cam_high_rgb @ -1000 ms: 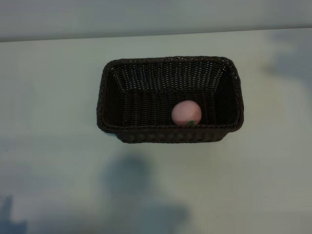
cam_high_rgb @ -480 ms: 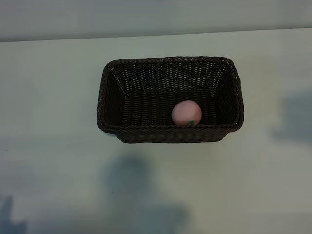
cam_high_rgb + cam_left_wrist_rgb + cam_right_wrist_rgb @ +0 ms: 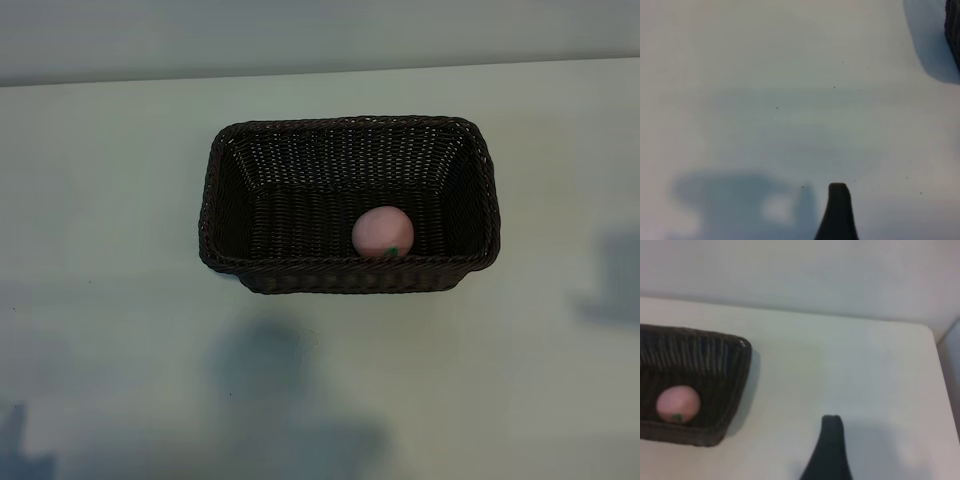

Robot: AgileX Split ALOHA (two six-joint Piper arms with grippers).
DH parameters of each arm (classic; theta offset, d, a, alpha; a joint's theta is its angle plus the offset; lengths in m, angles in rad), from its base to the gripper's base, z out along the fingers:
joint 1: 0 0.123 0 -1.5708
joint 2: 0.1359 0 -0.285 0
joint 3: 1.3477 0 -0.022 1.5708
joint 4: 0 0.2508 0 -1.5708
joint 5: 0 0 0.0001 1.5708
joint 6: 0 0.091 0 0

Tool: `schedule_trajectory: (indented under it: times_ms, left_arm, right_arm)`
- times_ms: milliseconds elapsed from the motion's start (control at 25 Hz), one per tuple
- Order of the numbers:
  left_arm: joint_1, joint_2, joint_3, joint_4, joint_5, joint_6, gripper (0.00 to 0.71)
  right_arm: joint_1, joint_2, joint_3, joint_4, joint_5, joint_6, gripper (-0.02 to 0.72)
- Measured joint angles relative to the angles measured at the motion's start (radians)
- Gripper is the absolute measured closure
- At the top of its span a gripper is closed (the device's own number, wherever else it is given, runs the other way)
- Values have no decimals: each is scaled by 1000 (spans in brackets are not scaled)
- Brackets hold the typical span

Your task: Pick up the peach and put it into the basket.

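The pale-pink peach (image 3: 382, 232) lies inside the dark-brown wicker basket (image 3: 350, 122), against its near wall and right of middle. Neither arm shows in the exterior view. In the right wrist view the peach (image 3: 678, 404) sits in the basket (image 3: 742, 365), well off to the side of my right gripper (image 3: 801, 426). That gripper is open and empty over bare table, with one dark finger (image 3: 831, 440) showing. My left gripper (image 3: 801, 189) is also open and empty, one finger (image 3: 838, 210) visible, and a sliver of the basket (image 3: 954, 30) is at the frame's edge.
The basket stands in the middle of a pale table (image 3: 120, 330). The table's far edge meets a light wall (image 3: 300, 35). Soft arm shadows lie on the table at the front and the right.
The shadow at the right edge of the exterior view has slid from the far side toward the near side. Peach and basket have not moved.
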Motion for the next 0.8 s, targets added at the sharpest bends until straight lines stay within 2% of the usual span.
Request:
schedule_trajectory:
  times_ms: [240, 520, 800]
  left_arm:
    - [0, 0, 0, 0, 0, 0, 118]
    - [0, 0, 0, 0, 0, 0, 118]
    - [0, 0, 0, 0, 0, 0, 118]
  right_arm:
    - [0, -48, 70, -58, -14, 53, 107]
    - [0, -115, 156, -97, -19, 73, 107]
    - [0, -184, 210, -164, -18, 114, 107]
